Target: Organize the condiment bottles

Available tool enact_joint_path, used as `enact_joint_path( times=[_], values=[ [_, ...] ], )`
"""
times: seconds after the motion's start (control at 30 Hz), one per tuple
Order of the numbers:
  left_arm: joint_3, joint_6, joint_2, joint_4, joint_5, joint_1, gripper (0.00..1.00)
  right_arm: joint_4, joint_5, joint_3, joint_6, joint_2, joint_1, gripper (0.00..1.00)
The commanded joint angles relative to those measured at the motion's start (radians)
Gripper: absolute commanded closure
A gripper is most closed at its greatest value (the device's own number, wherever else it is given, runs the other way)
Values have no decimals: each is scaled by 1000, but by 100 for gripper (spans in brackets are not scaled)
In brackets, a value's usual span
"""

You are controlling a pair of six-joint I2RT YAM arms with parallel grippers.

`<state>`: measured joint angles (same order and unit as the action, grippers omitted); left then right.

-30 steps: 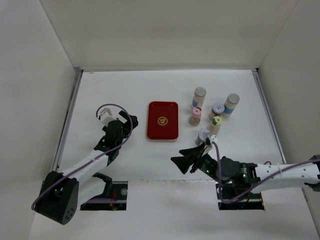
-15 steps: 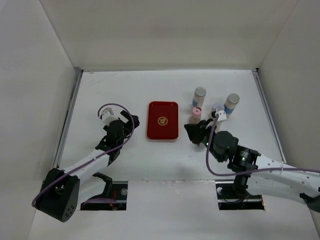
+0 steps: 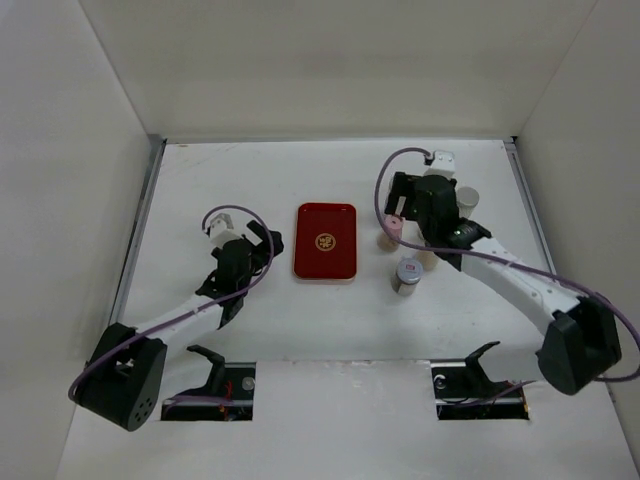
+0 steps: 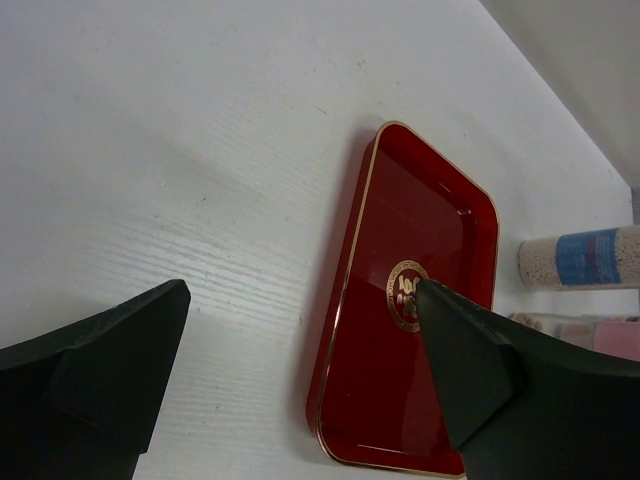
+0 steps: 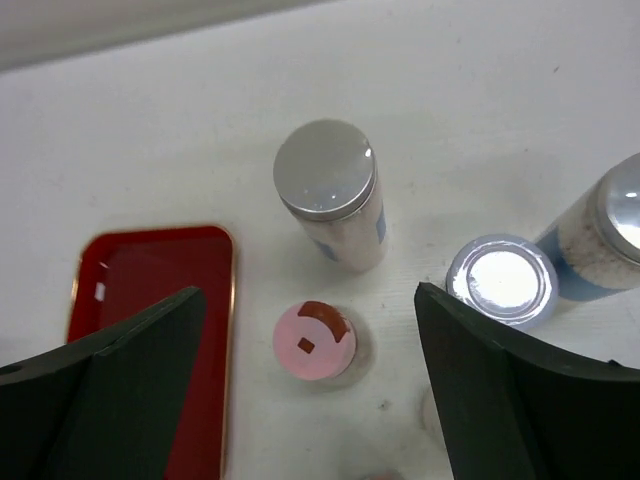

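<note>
Basically nothing looked organized yet. The red tray (image 3: 325, 212) lay flat mid-worktop (image 3: 230, 175) with no bottle on it, and the condiment bottles stood upright in a loose cluster just right of it. The right hand (image 5: 310, 292) hovered over that cluster with its fingers spread wide and clamped on nothing. In the right wrist view, a grey-capped bottle with a blue label (image 5: 327, 190) and the pink-capped bottle (image 5: 312, 341) sat below the gap between the fingers. A short silver-lidded jar (image 5: 500, 281) and a second blue-labelled bottle (image 5: 610, 225) were off toward the right finger. From the top view, another silver-lidded jar (image 3: 408, 272) stood a bit apart, nearer the arm bases than the rest. The yellow-green-capped shaker couldn't be made out and was likely hidden under the right arm. The left hand (image 4: 300, 290) was also spread apart and empty, sitting low over bare worktop left of the tray and pointed at it, well apart from any bottle. As a judgement, the task was at the start: nothing was sorted or lined up and no bottle was gripped. The right hand seemed to be lining up a first pick, probably the pink-capped or grey-capped one. All the bottles were left to place, and whether the tray was the target couldn't be told.
</note>
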<state>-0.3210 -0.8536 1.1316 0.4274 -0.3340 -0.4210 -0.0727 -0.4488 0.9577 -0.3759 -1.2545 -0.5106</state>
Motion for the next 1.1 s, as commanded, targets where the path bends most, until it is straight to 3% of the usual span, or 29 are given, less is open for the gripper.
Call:
enact_joint_path(
  times=[0.0, 0.1, 0.33, 0.43, 0.5, 0.6, 0.67, 0.77, 0.87, 1.07],
  values=[
    [11, 18, 0, 103, 18, -8, 0, 42, 55, 84, 92, -95, 11, 5],
    [13, 11, 40, 128, 41, -5, 0, 56, 55, 151, 126, -207, 27, 0],
    [19, 10, 80, 180, 72, -9, 0, 67, 4, 291, 132, -419, 67, 0],
    [23, 13, 63, 189, 72, -11, 6, 53, -14, 352, 132, -488, 74, 2],
    [31, 13, 66, 201, 62, -11, 14, 51, -19, 386, 135, -525, 76, 10],
    [37, 11, 57, 208, 75, -5, 28, 59, -30, 417, 129, -539, 71, 45],
    [52, 13, 21, 208, 58, 0, 36, 80, -40, 418, 132, -501, 61, 55],
    [65, 10, 7, 209, 33, 3, 37, 131, -50, 414, 146, -418, -1, 57],
    [66, 7, -7, 209, 35, 0, 29, 155, -36, 430, 138, -384, -74, 57],
    [68, -5, 8, 209, 42, 8, 21, 149, -27, 542, 129, -506, -220, 56]
  ],
)
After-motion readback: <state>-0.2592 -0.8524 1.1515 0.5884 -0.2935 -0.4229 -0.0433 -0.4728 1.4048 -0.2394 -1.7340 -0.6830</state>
